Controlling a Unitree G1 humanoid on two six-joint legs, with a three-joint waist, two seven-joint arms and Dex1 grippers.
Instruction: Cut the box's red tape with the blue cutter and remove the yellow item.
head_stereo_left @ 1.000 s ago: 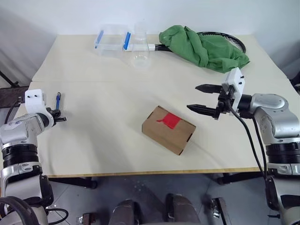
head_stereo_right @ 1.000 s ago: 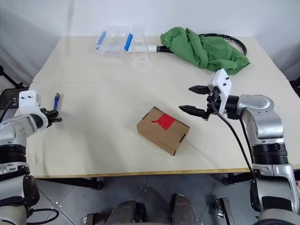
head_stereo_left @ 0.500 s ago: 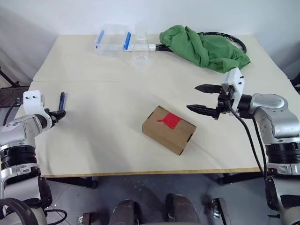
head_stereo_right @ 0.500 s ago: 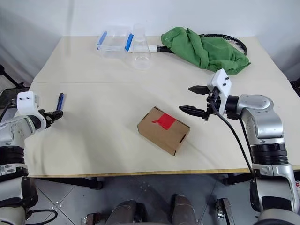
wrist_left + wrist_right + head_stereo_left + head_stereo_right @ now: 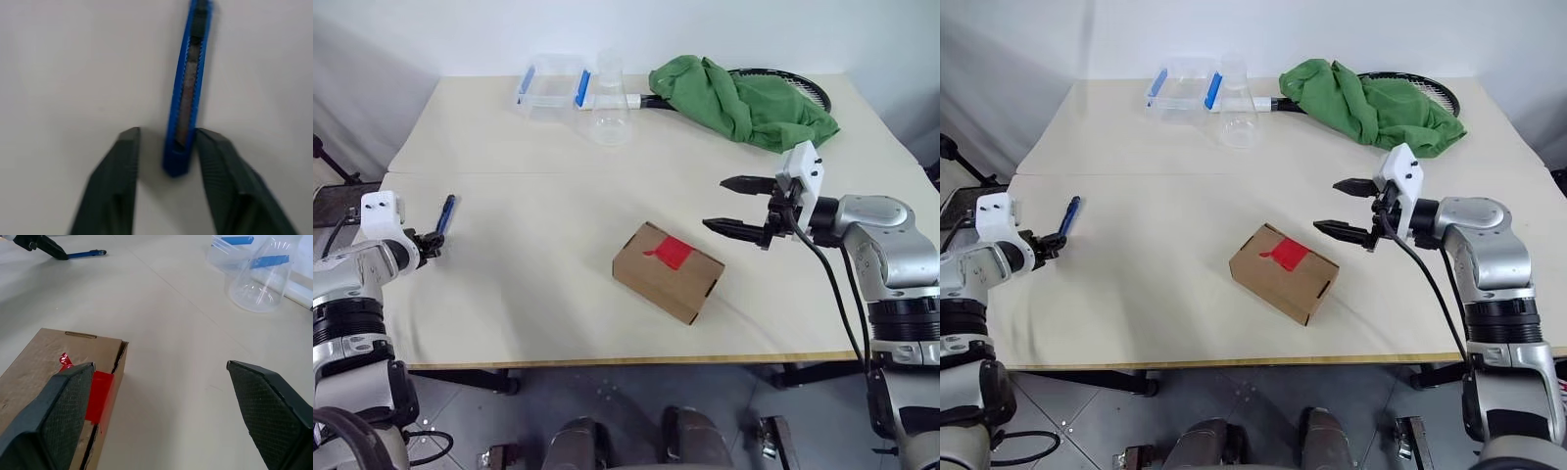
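- The left gripper sits at the table's left edge, its two ribbed black fingers parted a little, one to each side of the near end of the blue cutter. One finger looks to touch the cutter's side while the other stands just off it, so I cannot tell whether it is pinched yet.
- The blue cutter is a slim, stiff plastic stick with a toothed slider track down its middle, lying flat on the table. It looks light and smooth-sided, so it may skid or twist; a grip across its narrow body near the butt end, blade pointing away, seems best.
- The box is a small brown corrugated carton lying near the table's middle, well apart from the cutter. It is light and likely to slide under a blade, with walls that dent if squeezed.
- The red tape is a short glossy strip across the top seam, one corner curled up.
- The yellow item is presumably inside the closed box.
- The right gripper hovers just right of the box, fingers spread wide, holding nothing.
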